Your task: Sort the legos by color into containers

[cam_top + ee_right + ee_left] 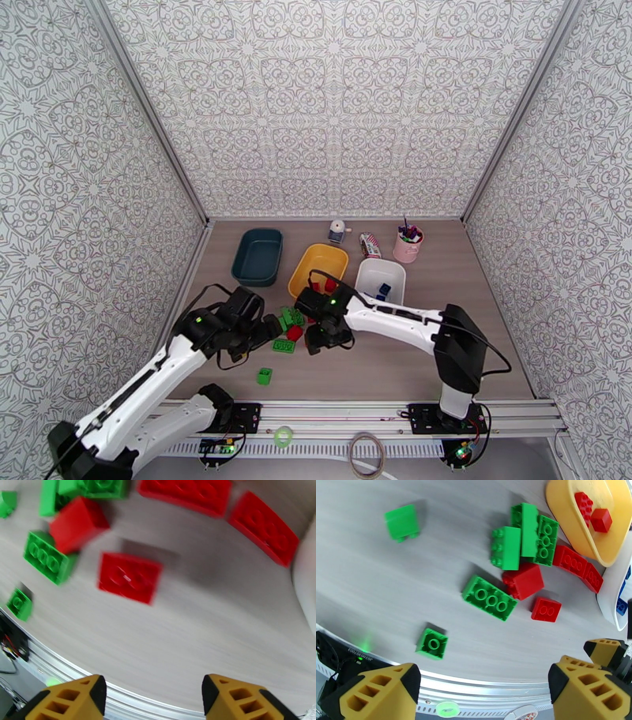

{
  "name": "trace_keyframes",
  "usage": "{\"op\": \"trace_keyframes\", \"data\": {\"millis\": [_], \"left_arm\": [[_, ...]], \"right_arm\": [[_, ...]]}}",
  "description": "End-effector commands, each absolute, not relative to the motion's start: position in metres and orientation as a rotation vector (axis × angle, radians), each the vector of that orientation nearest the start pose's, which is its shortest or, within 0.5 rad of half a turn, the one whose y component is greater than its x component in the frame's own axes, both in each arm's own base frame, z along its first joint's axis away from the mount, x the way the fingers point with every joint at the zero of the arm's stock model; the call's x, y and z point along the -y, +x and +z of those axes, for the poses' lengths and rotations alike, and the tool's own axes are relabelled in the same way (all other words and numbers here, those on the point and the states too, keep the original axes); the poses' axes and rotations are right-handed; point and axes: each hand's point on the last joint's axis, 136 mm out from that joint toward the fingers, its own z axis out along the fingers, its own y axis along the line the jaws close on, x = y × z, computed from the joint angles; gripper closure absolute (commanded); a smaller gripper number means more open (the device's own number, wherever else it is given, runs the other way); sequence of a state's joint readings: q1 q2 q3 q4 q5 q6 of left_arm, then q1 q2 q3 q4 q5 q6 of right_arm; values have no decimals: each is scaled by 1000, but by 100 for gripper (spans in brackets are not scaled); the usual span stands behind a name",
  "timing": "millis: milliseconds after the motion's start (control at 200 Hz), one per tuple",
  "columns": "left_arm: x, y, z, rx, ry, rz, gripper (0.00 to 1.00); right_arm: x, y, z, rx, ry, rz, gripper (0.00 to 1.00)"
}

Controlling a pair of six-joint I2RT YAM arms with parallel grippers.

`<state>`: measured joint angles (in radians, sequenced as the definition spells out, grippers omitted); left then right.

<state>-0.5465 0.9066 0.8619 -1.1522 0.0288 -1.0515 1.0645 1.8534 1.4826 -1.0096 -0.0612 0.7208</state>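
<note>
The table [411, 363] is pale grey-brown wood grain, closed in on 3 sides by walls [332, 103] papered in a grey floral pattern, with an aluminium rail [355, 412] along its near edge. Toward the back stand the teal tray [259, 254], the yellow tray [312, 262] holding 2 red bricks [592, 511], and the white tray [370, 272] with blue bricks [383, 290], at least 3, though they are too small to count surely. Loose green and red legos [289, 325] cluster just before the yellow tray, and 1 green brick [264, 376] lies apart, nearer the rail. The left gripper [482, 685] and right gripper [154, 695] hang above the cluster, fingers spread, nothing between them.
</note>
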Motion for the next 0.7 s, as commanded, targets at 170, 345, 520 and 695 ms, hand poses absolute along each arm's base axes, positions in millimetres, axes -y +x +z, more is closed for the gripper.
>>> {"op": "trace_keyframes", "data": {"millis": [170, 345, 520, 695], "left_arm": [[95, 147, 141, -2800, -751, -399, 9], [90, 142, 145, -2777, -758, -408, 9], [90, 137, 147, -2766, -742, -408, 10], [95, 133, 146, -2772, -706, -389, 10]], "right_arm": [[-385, 190, 83, -3047, -411, 354, 30], [-379, 197, 71, -3055, -371, 245, 29], [-374, 201, 57, -3069, -361, 151, 30], [-372, 205, 53, -3065, -349, 115, 29]]}}
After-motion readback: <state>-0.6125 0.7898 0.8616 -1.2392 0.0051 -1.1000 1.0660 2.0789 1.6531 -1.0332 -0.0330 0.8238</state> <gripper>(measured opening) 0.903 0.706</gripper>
